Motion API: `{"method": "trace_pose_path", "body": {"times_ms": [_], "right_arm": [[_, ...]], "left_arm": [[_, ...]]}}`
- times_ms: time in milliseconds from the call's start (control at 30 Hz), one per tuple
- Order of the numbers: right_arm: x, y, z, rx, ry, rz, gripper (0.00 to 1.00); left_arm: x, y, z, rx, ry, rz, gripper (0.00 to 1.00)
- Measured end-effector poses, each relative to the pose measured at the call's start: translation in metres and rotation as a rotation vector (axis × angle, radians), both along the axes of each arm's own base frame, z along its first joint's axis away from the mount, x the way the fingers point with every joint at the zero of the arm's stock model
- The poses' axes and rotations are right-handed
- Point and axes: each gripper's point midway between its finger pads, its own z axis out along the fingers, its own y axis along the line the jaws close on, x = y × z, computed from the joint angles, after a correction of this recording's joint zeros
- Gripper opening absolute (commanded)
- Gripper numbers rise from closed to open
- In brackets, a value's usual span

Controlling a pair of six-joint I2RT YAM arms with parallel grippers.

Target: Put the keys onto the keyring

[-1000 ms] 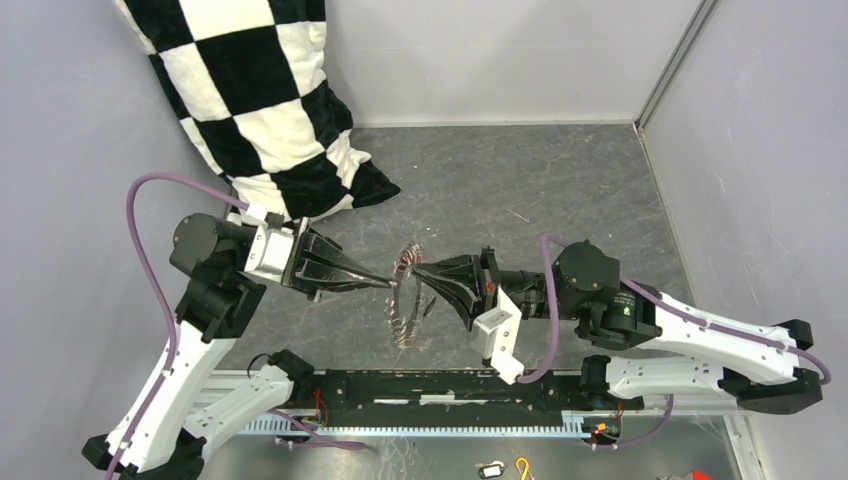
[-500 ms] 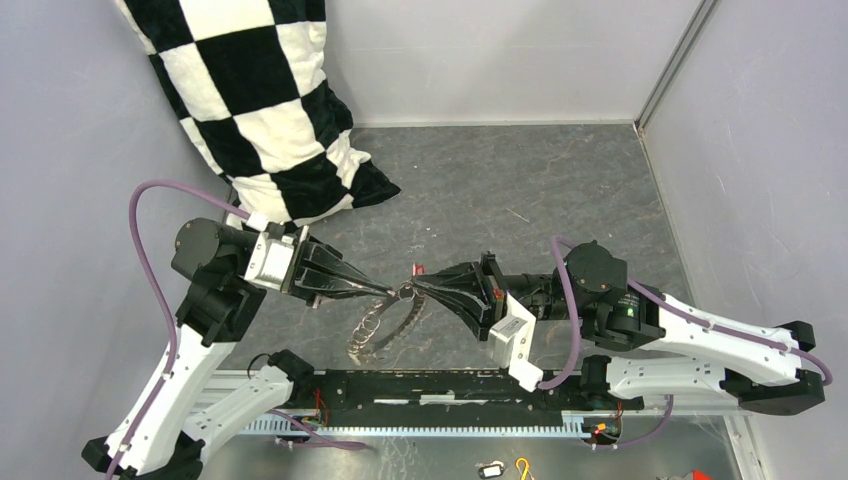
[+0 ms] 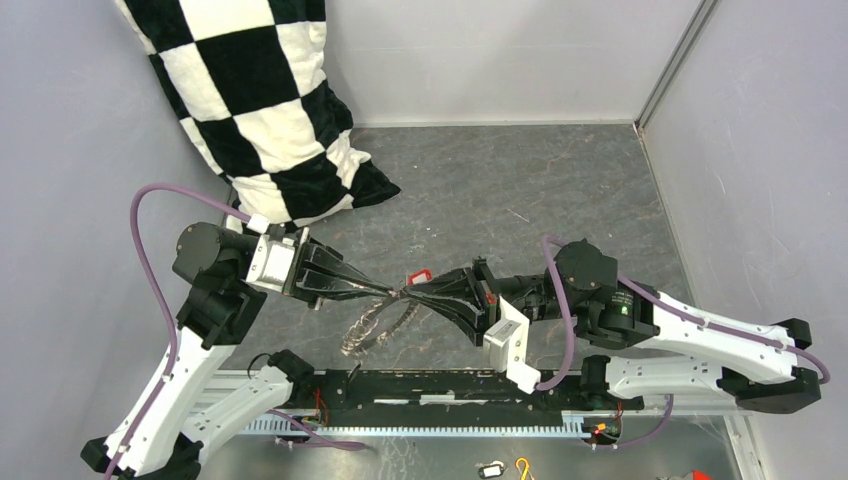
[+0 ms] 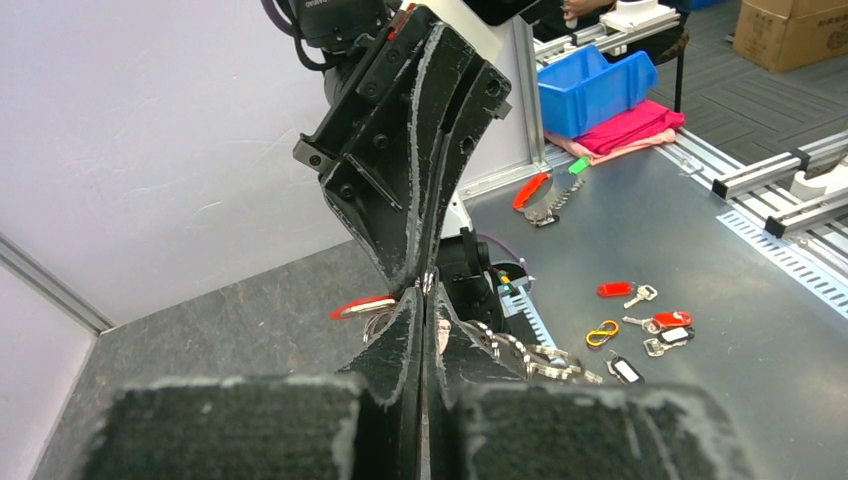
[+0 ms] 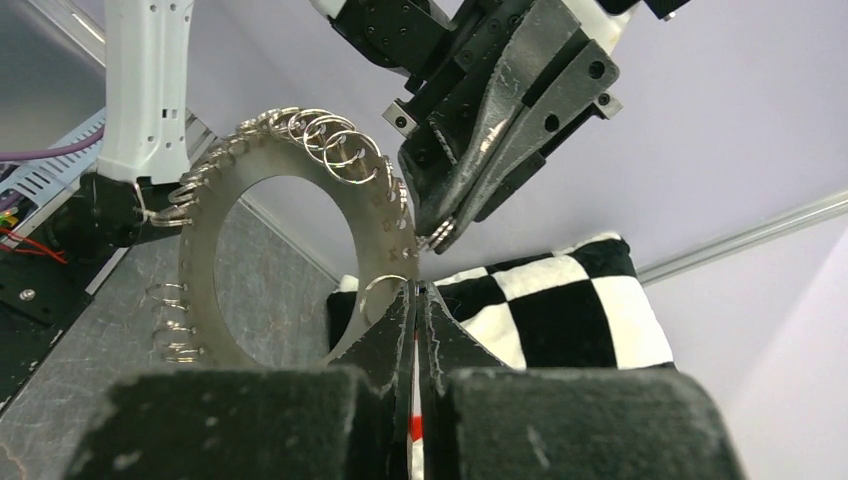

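Observation:
The keyring, a grey hoop fringed with small rings, hangs tilted below both gripper tips. It shows large in the right wrist view and partly in the left wrist view. My left gripper is shut on a small ring at the hoop's edge, as the right wrist view shows. My right gripper meets it tip to tip and is shut on the red-headed key; a red sliver shows between its fingers. The black-headed key shows just below the hoop's low end.
A black-and-white checked pillow leans in the back left corner. The black base rail runs along the near edge. On the metal shelf beyond it lie a yellow hook, red tags with small keys and a dark white-faced tag.
The hoop stood on edge between the grippers a second ago; now it hangs down to the left, flatter. The grippers have closed in tip to tip, and the red key head shows above them.

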Motion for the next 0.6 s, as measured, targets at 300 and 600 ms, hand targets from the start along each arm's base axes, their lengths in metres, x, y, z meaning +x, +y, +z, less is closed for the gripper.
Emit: {"method": "trace_pose_path", "body": {"times_ms": [300, 600], "right_arm": [[-0.0053, 0.0025, -0.0044, -0.024, 0.003, 0.033, 0.0], [-0.0041, 0.0023, -0.0012, -0.012, 0.001, 0.025, 0.0]], "left_arm": [[0.0065, -0.0007, 0.001, -0.019, 0.011, 0.048, 0.02], [0.0084, -0.0007, -0.0007, -0.023, 0.018, 0.064, 0.02]]}}
